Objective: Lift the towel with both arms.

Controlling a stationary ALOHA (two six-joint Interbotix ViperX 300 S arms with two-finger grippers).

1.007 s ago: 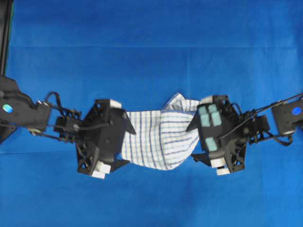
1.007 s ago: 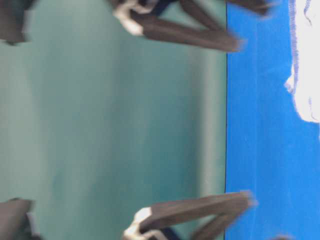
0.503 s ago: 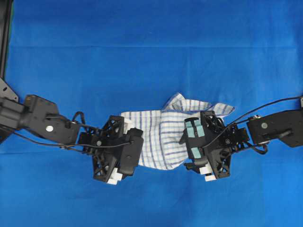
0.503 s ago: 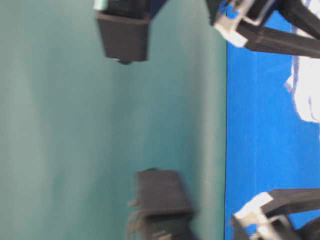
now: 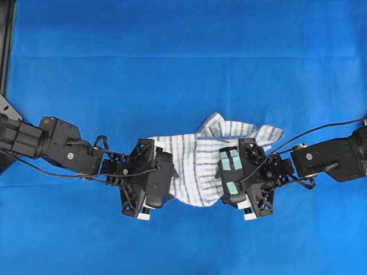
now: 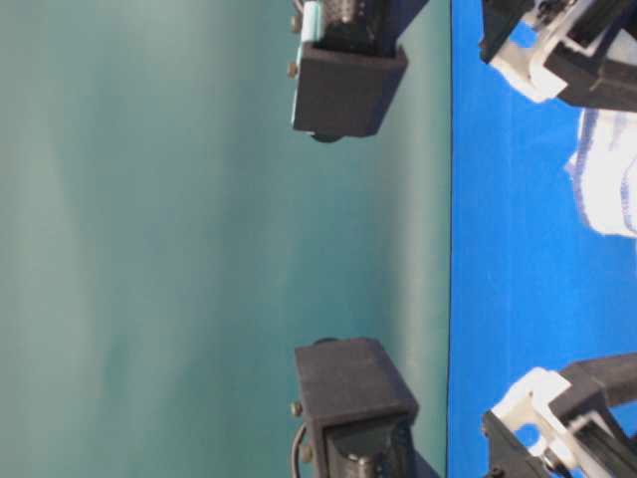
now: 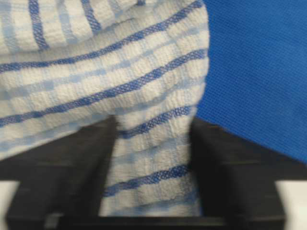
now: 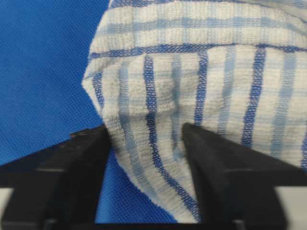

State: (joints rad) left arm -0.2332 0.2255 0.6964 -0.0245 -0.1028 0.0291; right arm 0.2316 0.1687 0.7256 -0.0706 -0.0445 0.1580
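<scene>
the checked towel (image 5: 198, 166) is lying rumpled in the middle of the blue table cloth (image 5: 183, 63), and the two arms are coming at it from opposite ends so that it can go up evenly between them. the left gripper (image 7: 152, 158) is straddling a raised fold at the towel's left end, its jaws apart but packed with cloth, whether pinching it i cannot tell. the right gripper (image 8: 146, 158) is bracketing a drooping corner at the right end, its jaws apart and not clamped.
</scene>
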